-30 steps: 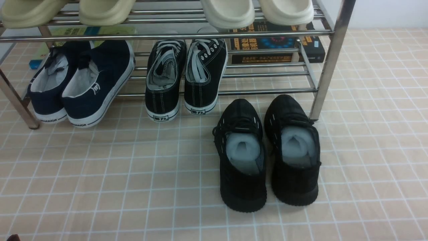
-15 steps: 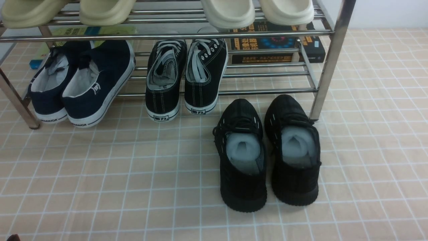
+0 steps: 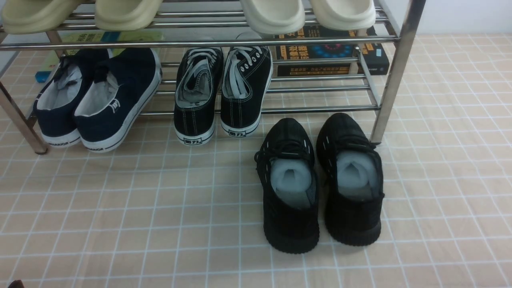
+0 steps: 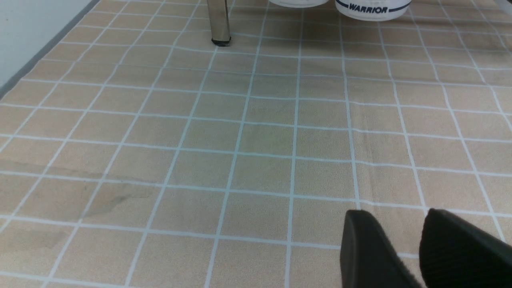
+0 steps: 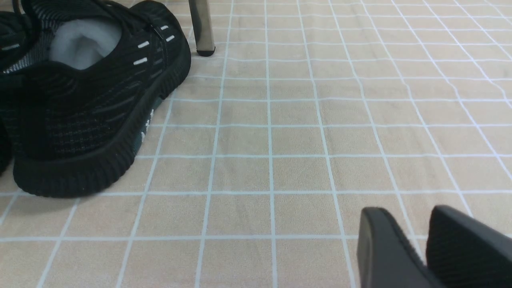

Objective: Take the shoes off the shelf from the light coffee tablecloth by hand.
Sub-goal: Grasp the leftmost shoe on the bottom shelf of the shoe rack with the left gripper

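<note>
Chrome shoe rack [image 3: 312, 109] w/ footwear, front & wrist views. Navy WARRIOR slip-ons [image 3: 116, 100]: pair on lower tier at L end, side by side, heels toward camera, overhanging front rail; white soles, white lining. Black lace-up sneakers [image 3: 197, 96]: same tier, to R of slip-ons, white laces, heels also past rail. Black knit trainers [image 3: 291, 192]: on light coffee tablecloth [image 3: 120, 224] in front of rack, near its R front leg, heels toward camera, pale rolled inserts inside. Pale clogs [image 3: 126, 12]: upper tier, toes cut off by frame. Dark book [image 3: 314, 52] w/ orange lettering: behind lower tier, R side; yellow-green book [image 3: 76, 38]: behind slip-ons. L end effector [image 4: 394, 240]: above cloth, fingertips apart, nothing between, clear of slip-ons. R end effector [image 5: 408, 240]: fingertips likewise apart, nothing between, away from trainers.
</note>
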Controlling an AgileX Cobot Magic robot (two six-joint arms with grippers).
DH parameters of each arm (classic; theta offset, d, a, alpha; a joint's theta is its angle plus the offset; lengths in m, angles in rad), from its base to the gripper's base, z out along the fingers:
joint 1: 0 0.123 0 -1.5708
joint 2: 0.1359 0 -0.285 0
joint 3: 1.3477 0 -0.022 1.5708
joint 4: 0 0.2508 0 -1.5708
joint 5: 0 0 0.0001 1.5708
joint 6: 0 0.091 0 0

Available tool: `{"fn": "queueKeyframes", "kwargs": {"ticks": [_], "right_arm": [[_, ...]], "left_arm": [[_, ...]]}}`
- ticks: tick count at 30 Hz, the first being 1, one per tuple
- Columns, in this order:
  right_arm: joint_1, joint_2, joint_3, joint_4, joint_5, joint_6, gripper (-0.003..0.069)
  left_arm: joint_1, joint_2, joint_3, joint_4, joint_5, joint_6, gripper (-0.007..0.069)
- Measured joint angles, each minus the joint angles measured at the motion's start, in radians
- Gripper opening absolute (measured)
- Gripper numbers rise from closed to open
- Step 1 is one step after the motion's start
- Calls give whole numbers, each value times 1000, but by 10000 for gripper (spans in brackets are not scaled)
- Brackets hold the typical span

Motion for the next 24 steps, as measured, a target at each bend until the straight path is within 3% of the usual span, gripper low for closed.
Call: {"fn": "queueKeyframes", "kwargs": {"ticks": [8, 17, 24], "right_arm": [[0, 0, 0, 0, 0, 0, 211], [0, 0, 0, 0, 0, 0, 220], [0, 0, 0, 0, 0, 0, 226]], "left_arm": [[0, 0, 0, 35, 1, 0, 240], [0, 0, 5, 335, 4, 0, 240], [0, 0, 5, 441, 2, 0, 240]]}}
